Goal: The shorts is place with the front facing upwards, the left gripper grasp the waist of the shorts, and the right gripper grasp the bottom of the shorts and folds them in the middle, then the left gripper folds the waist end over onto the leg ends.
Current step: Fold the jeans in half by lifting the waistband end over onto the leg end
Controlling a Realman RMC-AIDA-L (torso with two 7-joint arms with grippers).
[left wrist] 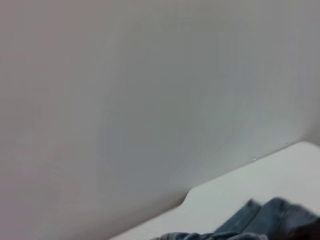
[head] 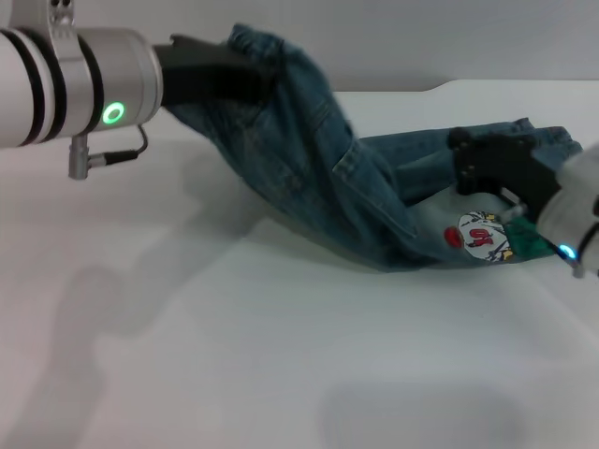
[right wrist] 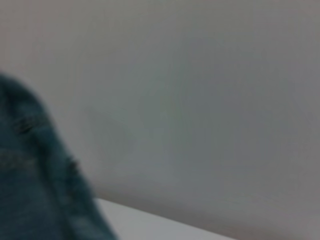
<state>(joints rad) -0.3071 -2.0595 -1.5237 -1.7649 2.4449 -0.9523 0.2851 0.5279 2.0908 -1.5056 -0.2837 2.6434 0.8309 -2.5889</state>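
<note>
The blue denim shorts (head: pixel 323 164) stretch across the white table between my two grippers. At the upper left, my left gripper (head: pixel 245 77), on the green-lit arm, is shut on the waist and holds that end well above the table, so the cloth hangs down in a slope. At the right, my right gripper (head: pixel 487 161) is shut and empty above the denim near the leg ends (head: pixel 550 137), low over the table. A cartoon print (head: pixel 481 234) faces up just in front of it. Denim (left wrist: pixel 272 220) shows at the edge of the left wrist view, and denim (right wrist: pixel 30 190) also fills one side of the right wrist view.
The white table (head: pixel 234 355) spreads bare in front of the shorts. Its back edge has a notch (head: pixel 440 88) and meets a plain grey wall (head: pixel 421 37). The left arm's shadow falls on the table's left side.
</note>
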